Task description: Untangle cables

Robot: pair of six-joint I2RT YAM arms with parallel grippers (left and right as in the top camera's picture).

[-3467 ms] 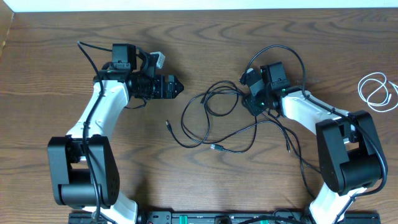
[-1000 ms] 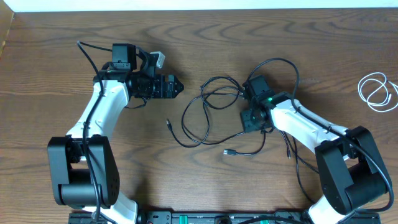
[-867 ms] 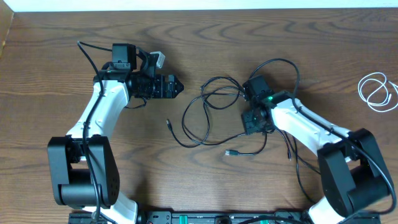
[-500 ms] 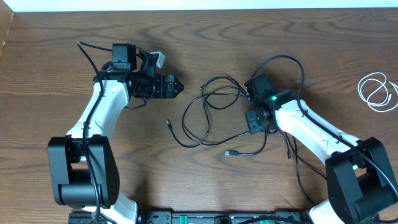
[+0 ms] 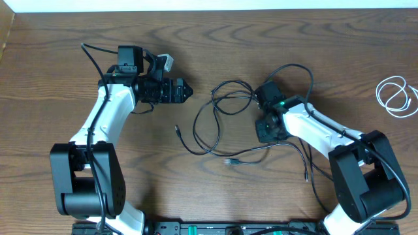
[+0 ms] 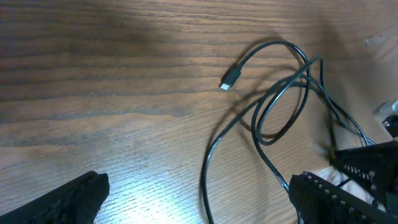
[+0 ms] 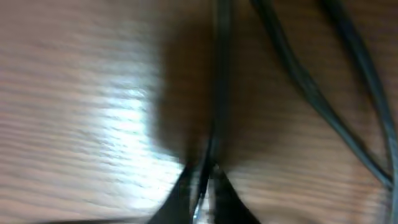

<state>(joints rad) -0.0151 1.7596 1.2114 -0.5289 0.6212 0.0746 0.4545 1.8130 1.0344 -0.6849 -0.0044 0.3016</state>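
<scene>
The black cable (image 5: pixel 222 108) lies in tangled loops at mid-table, with plug ends at the left (image 5: pixel 176 129), the bottom (image 5: pixel 227 160) and the lower right (image 5: pixel 305 176). My right gripper (image 5: pixel 266 129) is down at the tangle's right side, shut on one strand of the black cable (image 7: pixel 217 93). That view is blurred, with the fingertips (image 7: pixel 186 186) pinched together round the strand. My left gripper (image 5: pixel 186 92) stays open left of the tangle, apart from it. Its view shows a plug (image 6: pixel 227 84) and loops (image 6: pixel 280 99) ahead of the wide-open left gripper (image 6: pixel 199 205). The white cable (image 5: pixel 397 96) lies coiled at the far right.
Thicker black wires (image 5: pixel 297 68) arch off the right arm's wrist above the tangle. Both arm bases stand at the table's front edge (image 5: pixel 209 228). The table's back edge (image 5: pixel 209 10) runs along the top.
The right gripper has closed on a black strand. The cable's lower stretch has shifted, its bottom plug sliding left and its lower-right end moving down. The left arm has not moved.
</scene>
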